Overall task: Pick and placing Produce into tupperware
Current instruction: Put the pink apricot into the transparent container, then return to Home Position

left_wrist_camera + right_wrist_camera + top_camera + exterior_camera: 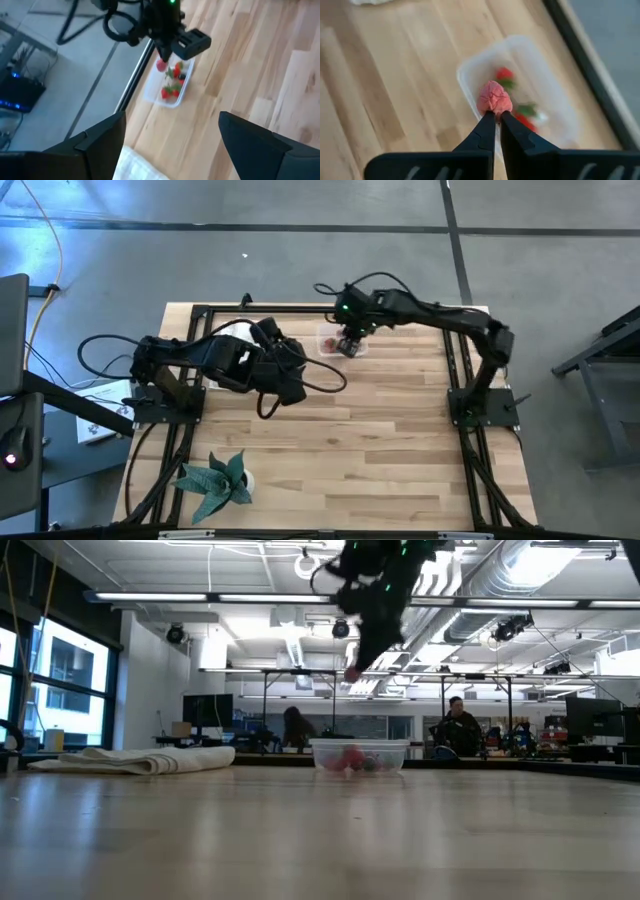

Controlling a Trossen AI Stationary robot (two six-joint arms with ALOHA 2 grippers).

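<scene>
The clear tupperware (520, 85) sits near the table's far edge, holding several small red pieces with green bits (172, 82); the low view shows it standing flat on the wood (360, 755). My right gripper (496, 116) hangs above the container, shut on one pinkish-red wrinkled piece (494, 97), also seen in the low view (351, 674) and from the left wrist (161, 65). My left gripper (172, 137) is open, waiting left of the container beside a white cloth (235, 332). My right gripper pinches the pinkish-red piece (493, 106) between its two fingertips, at its near side only. The fingers point down from above. The piece is lifted clear, above the tupperware.
A folded white cloth (140, 760) lies at the far left of the table. A green leafy plant (218, 480) stands at the near left corner. A black frame rail (132, 80) runs along the far edge behind the container. Bare wood spreads over the middle and near side.
</scene>
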